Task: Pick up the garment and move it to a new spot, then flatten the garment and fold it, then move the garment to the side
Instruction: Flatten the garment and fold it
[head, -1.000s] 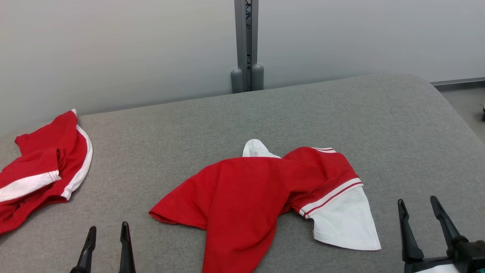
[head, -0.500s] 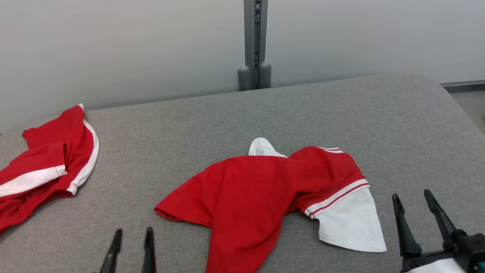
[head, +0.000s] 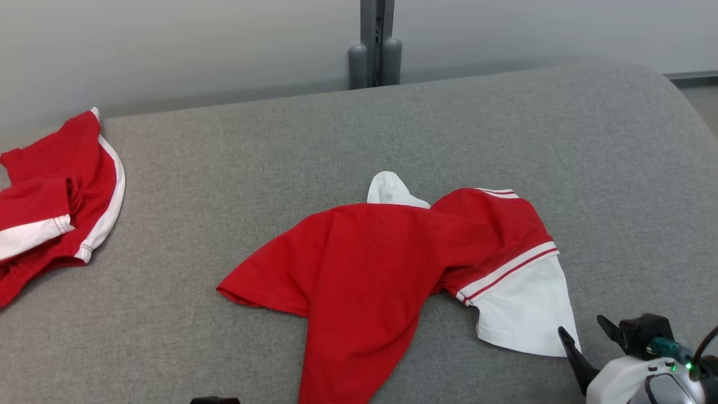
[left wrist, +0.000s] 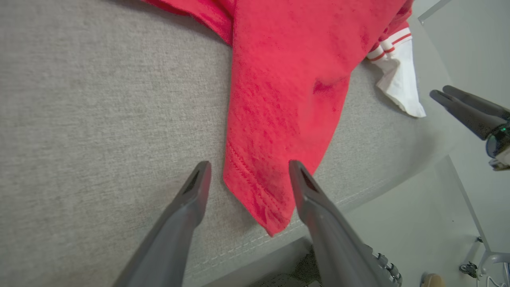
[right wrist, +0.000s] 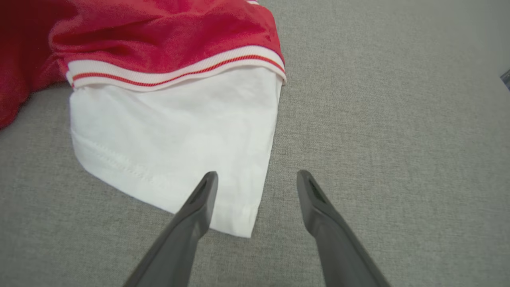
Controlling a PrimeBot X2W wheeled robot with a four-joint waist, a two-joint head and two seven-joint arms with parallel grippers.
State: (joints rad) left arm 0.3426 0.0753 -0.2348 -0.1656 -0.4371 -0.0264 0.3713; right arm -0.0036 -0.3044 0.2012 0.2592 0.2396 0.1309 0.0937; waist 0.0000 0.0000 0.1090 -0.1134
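The red shirt (head: 381,264) lies crumpled near the middle of the front edge of the surface (head: 505,123). Its tail runs down to that edge and its white sleeve (right wrist: 175,135) points toward the front right corner. Another red garment (head: 50,191) sits at the left edge, well apart.

Both pincers stand apart and hold nothing. The left pincer (left wrist: 249,164) hangs over the tail's hem corner (left wrist: 259,195), which lies between its fingers right at the front edge. The right pincer (right wrist: 257,174) hovers over the sleeve's outer corner, one finger above white cloth and the other above bare surface.

The step in hand looks like the first pick-up, and neither pincer has closed on cloth yet. To do it well, each pincer should probably drop straight down until its fingertips press into the surface, so the lower finger can slide under the hem rather than skate over it. The right pincer would do better shifted a little onto the sleeve, since its bite is now shallow and thin cloth may slip out. The left should take the stitched hem, which is thicker and grips better. Both should then close and rise together, so the shirt lifts evenly without bunching further.
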